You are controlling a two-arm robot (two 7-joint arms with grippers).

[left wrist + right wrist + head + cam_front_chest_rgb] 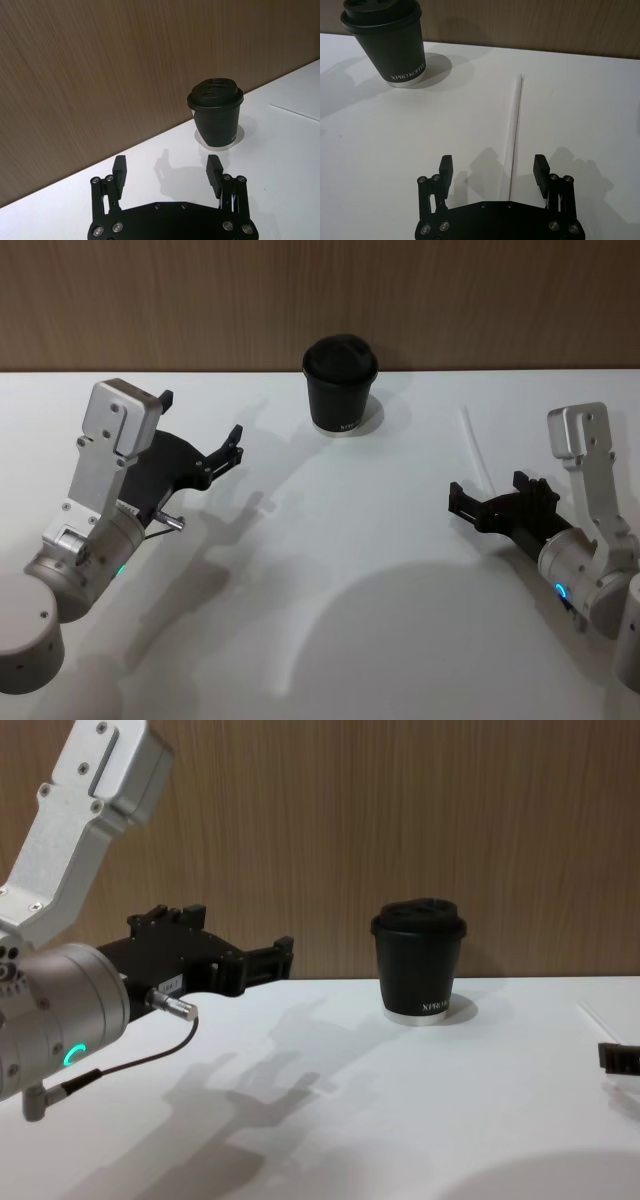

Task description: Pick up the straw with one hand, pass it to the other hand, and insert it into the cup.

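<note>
The black lidded cup (340, 385) stands at the back middle of the white table (330, 570). The thin white straw (476, 450) lies flat to its right, pointing away from me. My right gripper (488, 490) hovers open over the straw's near part. In the right wrist view the straw (516, 125) runs between the open fingers (540, 167) of my right gripper (493, 165), with the cup (390, 45) farther off. My left gripper (203, 418) is open and holds nothing, raised at the left and facing the cup (216, 112).
A wood-panelled wall (320, 300) closes off the back of the table right behind the cup. Both silver arms cast broad shadows on the tabletop. From the chest view the left arm (60, 1010) looms large at the left.
</note>
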